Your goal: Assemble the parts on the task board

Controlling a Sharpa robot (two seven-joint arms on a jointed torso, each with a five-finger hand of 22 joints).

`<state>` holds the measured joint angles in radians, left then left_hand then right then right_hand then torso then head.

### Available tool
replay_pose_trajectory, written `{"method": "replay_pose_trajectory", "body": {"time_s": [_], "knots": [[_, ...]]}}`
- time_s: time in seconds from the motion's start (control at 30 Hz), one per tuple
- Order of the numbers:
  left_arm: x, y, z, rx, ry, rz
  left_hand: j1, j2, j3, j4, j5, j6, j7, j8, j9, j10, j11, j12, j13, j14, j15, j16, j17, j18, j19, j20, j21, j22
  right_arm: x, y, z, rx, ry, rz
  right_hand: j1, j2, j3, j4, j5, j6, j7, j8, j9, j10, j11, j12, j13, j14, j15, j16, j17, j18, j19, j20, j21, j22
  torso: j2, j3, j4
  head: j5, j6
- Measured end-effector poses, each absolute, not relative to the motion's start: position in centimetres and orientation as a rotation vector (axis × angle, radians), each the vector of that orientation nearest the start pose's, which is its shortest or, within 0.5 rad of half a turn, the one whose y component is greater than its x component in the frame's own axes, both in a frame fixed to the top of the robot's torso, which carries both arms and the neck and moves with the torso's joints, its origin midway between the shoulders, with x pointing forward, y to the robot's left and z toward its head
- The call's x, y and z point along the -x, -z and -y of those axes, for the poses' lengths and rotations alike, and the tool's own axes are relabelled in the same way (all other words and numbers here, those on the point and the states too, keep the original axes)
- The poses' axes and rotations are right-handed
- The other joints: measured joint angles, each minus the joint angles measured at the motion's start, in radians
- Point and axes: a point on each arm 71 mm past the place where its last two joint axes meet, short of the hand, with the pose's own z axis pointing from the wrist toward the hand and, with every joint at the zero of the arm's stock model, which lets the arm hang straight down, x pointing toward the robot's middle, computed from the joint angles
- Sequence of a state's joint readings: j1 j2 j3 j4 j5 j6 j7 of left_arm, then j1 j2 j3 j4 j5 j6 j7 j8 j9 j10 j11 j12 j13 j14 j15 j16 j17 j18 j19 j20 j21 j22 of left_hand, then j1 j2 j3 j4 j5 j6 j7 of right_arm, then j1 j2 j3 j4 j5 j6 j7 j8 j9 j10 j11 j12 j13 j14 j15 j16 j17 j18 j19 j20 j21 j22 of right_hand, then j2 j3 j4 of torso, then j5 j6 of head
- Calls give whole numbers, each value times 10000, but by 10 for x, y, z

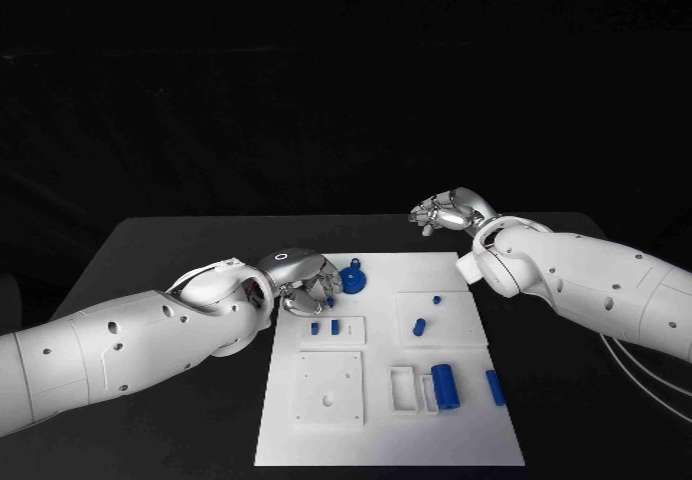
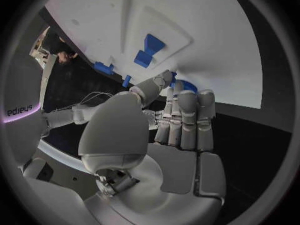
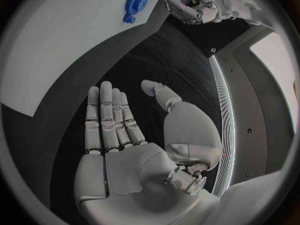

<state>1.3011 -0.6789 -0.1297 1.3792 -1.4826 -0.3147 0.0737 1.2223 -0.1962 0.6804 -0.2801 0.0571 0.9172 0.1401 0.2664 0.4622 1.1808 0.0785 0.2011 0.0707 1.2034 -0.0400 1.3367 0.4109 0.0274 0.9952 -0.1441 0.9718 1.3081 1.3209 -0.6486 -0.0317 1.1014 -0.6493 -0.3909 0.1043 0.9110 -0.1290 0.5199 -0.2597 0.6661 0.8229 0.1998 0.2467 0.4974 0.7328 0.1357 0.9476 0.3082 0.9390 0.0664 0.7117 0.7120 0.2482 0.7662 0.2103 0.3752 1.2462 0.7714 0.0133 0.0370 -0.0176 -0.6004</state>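
Observation:
The white task board (image 1: pixel 382 440) lies mid-table with several blue parts on it. My left hand (image 1: pixel 296 280) hovers at the board's far left corner, thumb and a finger meeting on a small blue part (image 1: pixel 329 297), whose blue shows at the fingertips (image 2: pixel 170 82). A blue gear (image 1: pixel 353 278) stands just right of that hand and also shows as the gear (image 3: pixel 135 2) in the right wrist view. My right hand (image 1: pixel 450 213) hangs above the black table behind the board's far edge, palm flat, fingers (image 3: pixel 109 120) straight, holding nothing.
Two small blue pieces (image 1: pixel 325 327) sit in a recessed plate, seen as the pieces (image 2: pixel 148 50) from the left wrist. Two pegs (image 1: pixel 427 311), a blue cylinder (image 1: pixel 446 385), a blue bar (image 1: pixel 495 387), a white square plate (image 1: pixel 330 388) and a white bracket (image 1: pixel 411 390) lie nearer me.

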Motion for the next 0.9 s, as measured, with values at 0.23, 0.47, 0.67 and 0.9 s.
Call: {"method": "replay_pose_trajectory", "body": {"time_s": [0.23,0.47,0.67,0.9], "knots": [[-510,170,-151,-3941,7490,-15761,62,-62,0,0,0,-37,21,0,-1,-2,1,-37,9,-2,1,0,-15,0,-15,16,0,-1,-580,137,241,-6033,-9209,-14784,0,0,0,0,0,0,0,0,-9,0,0,40,-5,0,0,0,-3,-1,0,0,0,-1,1,-2,-1,-14,1],[-512,170,-157,-3813,7424,-15835,144,-55,0,0,96,-43,31,0,-3,-21,19,-37,44,-3,2,0,-29,6,20,53,0,-2,-580,137,243,-6049,-9181,-14788,0,0,0,0,0,0,0,0,-8,0,0,40,-9,0,0,0,-9,-1,0,0,0,-2,1,-1,-1,-20,15],[-511,170,-155,-3774,7551,-15891,155,-45,0,0,96,9,82,39,5,-21,19,-37,52,-4,4,0,-28,6,20,54,0,-3,-580,138,242,-6055,-9185,-14814,0,0,0,0,0,0,0,0,-9,0,0,40,-11,0,0,0,-8,-1,0,0,0,-2,1,0,5,-21,-1],[-510,170,-153,-3748,7722,-15942,194,-5,0,0,96,70,29,97,21,52,-54,-36,93,-5,4,39,-28,10,4,71,0,-4,-580,141,243,-6085,-9167,-14863,0,0,0,0,0,0,0,0,-8,0,0,40,-19,0,0,0,-8,-1,0,0,0,8,1,0,5,-16,-13]]}}
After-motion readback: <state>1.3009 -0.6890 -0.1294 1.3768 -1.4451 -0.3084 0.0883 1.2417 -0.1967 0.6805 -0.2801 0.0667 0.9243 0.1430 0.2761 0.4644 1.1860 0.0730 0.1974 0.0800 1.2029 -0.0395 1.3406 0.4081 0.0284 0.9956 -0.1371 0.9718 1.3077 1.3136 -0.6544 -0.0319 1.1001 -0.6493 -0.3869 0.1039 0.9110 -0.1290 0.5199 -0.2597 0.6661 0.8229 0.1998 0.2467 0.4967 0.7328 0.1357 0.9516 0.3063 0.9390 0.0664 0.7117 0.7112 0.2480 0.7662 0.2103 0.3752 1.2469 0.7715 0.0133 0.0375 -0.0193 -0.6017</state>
